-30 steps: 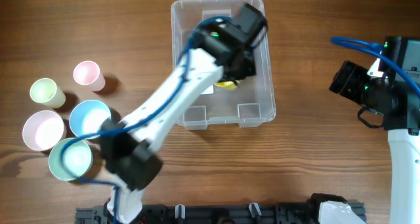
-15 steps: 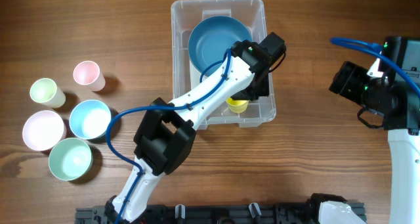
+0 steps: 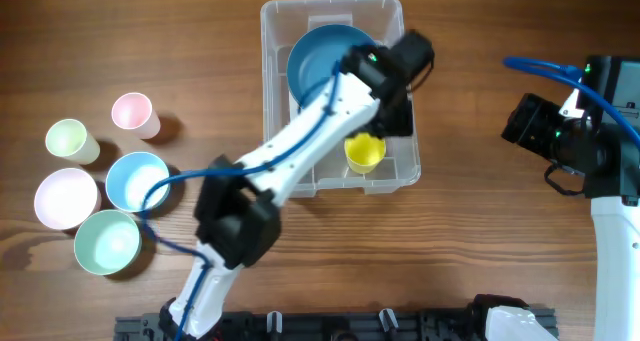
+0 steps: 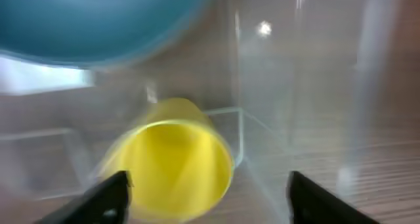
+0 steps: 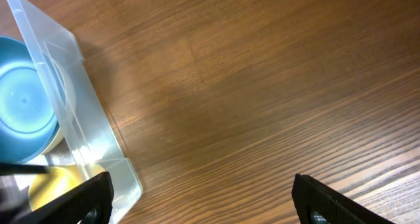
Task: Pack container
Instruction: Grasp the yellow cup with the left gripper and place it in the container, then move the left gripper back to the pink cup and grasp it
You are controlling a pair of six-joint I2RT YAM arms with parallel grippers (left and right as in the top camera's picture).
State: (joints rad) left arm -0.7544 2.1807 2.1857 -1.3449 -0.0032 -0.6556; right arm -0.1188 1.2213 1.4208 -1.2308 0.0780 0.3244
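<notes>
The clear container [image 3: 272, 101] stands at the back middle of the table. Inside it a blue bowl [image 3: 318, 66] lies at the far end and a yellow cup [image 3: 363, 153] at the near right corner. My left arm [image 3: 300, 141] reaches into the bin. In the left wrist view my left gripper [image 4: 209, 188] is open, and the yellow cup [image 4: 174, 161] stands free between and ahead of the fingers [image 4: 108, 198]. The blue bowl [image 4: 98, 20] fills the top left of that view. My right gripper [image 5: 210, 198] is open over bare wood, to the right of the container [image 5: 85, 132].
Left of the bin stand a pink cup [image 3: 133, 114], a pale green cup [image 3: 70, 141], a light blue bowl [image 3: 137, 179], a pale pink bowl [image 3: 66, 198] and a mint bowl [image 3: 107, 242]. The right arm's base [image 3: 610, 181] is at the right edge.
My left gripper swung to the bin's right side with the yellow cup, then opened. The cup now stands free at the near right corner. The right arm has not moved.
</notes>
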